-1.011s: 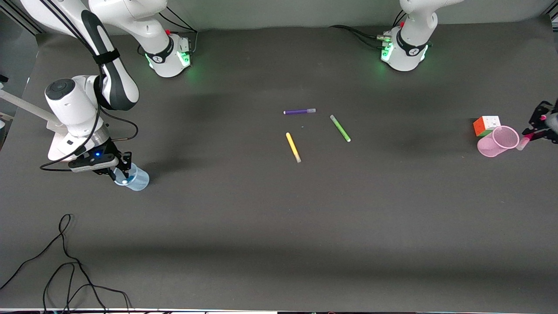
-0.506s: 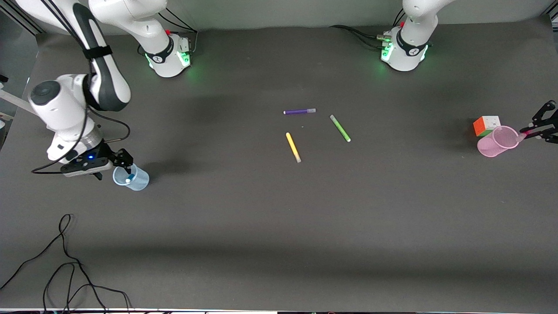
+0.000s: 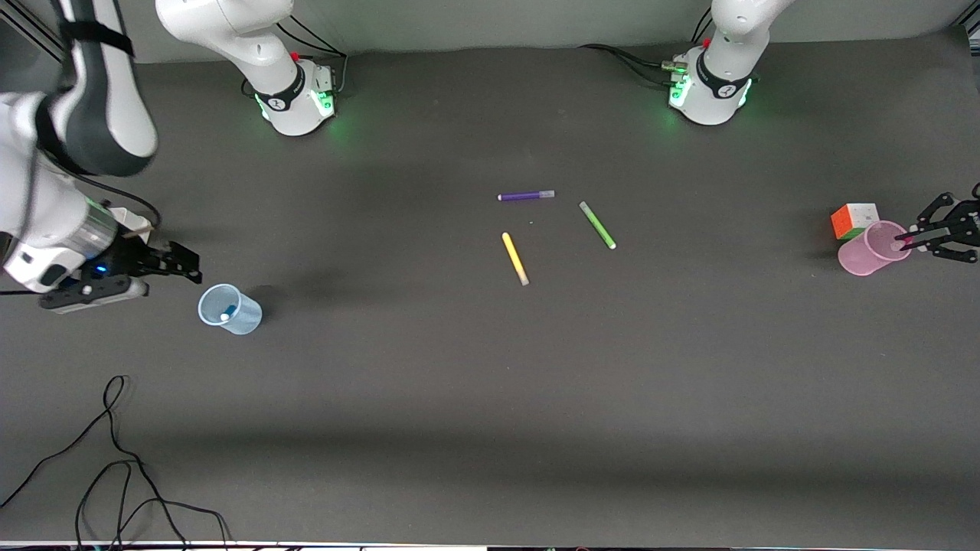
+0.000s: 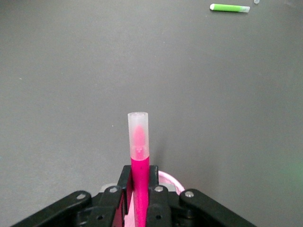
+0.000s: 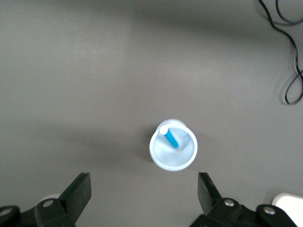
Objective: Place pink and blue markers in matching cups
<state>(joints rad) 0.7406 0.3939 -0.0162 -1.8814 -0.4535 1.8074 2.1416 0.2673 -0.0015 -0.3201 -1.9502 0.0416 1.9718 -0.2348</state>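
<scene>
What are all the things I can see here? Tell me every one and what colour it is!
blue cup: one, pale blue, toward the right arm's end of the table.
blue marker: one, blue with a white tip, standing in the blue cup.
pink cup: one, pink, toward the left arm's end.
pink marker: one, pink with a pale cap, held over the pink cup.
puzzle cube: one, multicoloured, beside the pink cup.
purple pen: one, mid-table.
green pen: one, beside the purple pen.
yellow pen: one, nearer the front camera.
cable: one, black.
left gripper: shut on the pink marker.
right gripper: open, above the blue cup.
</scene>
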